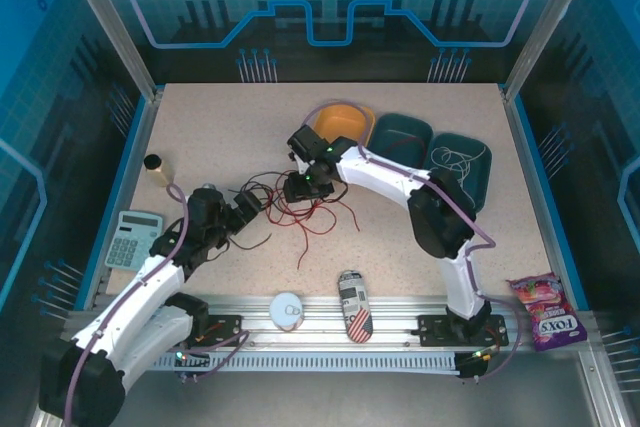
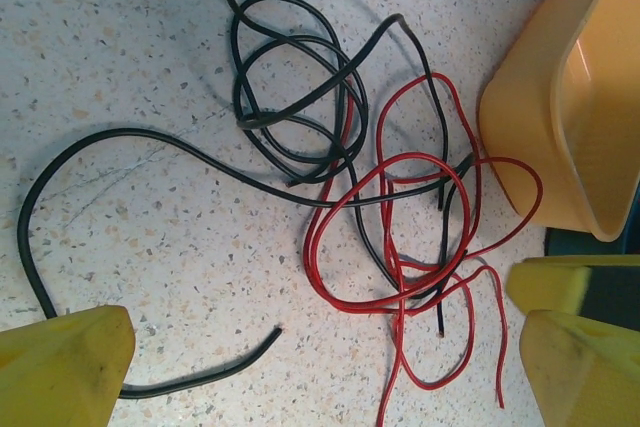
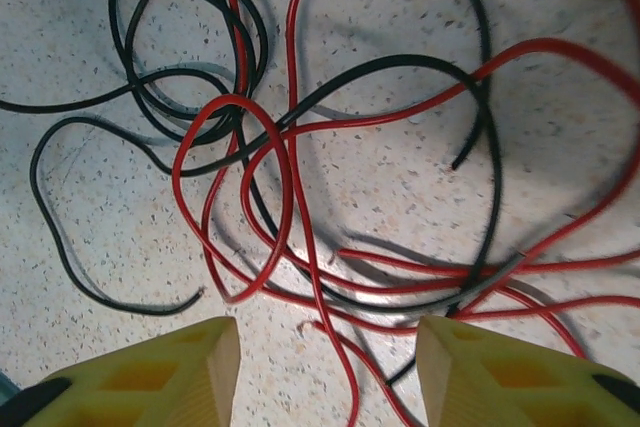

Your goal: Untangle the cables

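Worktop (image 1: 420, 257) is carrying two arms (image 1: 385, 175) and, along its far edge, three bowls: one orange bowl (image 1: 355, 119) and two dark green bowls (image 1: 402, 137). Left gripper (image 2: 322, 315) and right gripper (image 3: 325, 347) are both gaping, released, hovering over red and black cables (image 1: 312, 209) tangling near the worktop's middle; I cannot count the strands.

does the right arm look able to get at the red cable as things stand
Probably yes: the right gripper hangs open above the red cable, nothing between them, though the black cable is woven through it.
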